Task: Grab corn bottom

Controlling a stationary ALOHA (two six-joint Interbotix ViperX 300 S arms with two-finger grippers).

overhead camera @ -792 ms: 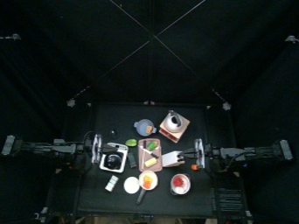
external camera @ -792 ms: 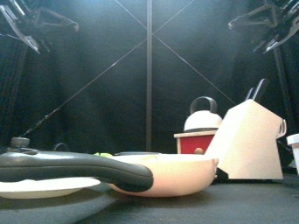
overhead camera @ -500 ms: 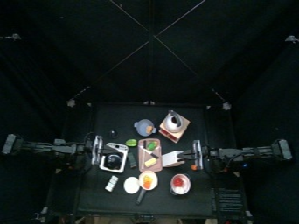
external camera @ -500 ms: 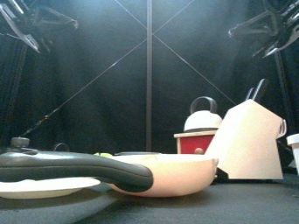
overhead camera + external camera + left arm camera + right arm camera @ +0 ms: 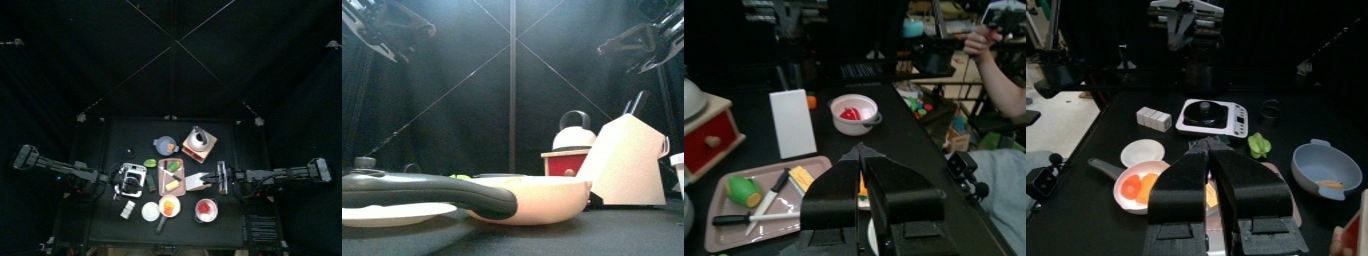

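From where I stood, the stubby yellow corn piece point(image 5: 802, 178) lay on the pale pink cutting board point(image 5: 811, 162) in the middle of the table, towards the board's near end, with a small black-handled knife point(image 5: 778, 190) just beside it and a green fruit half point(image 5: 744, 190) further along. The left gripper point(image 5: 862, 150) hung above the table to the left of the board, its fingers released and grasping nothing. The right gripper point(image 5: 1211, 148) hung to the board's right, and it was clenched. The corn looked like a light, hard toy, likely smooth and apt to roll or skid. I judged the sound hold to be across its rounded sides at mid-length, coming straight down, clear of the knife
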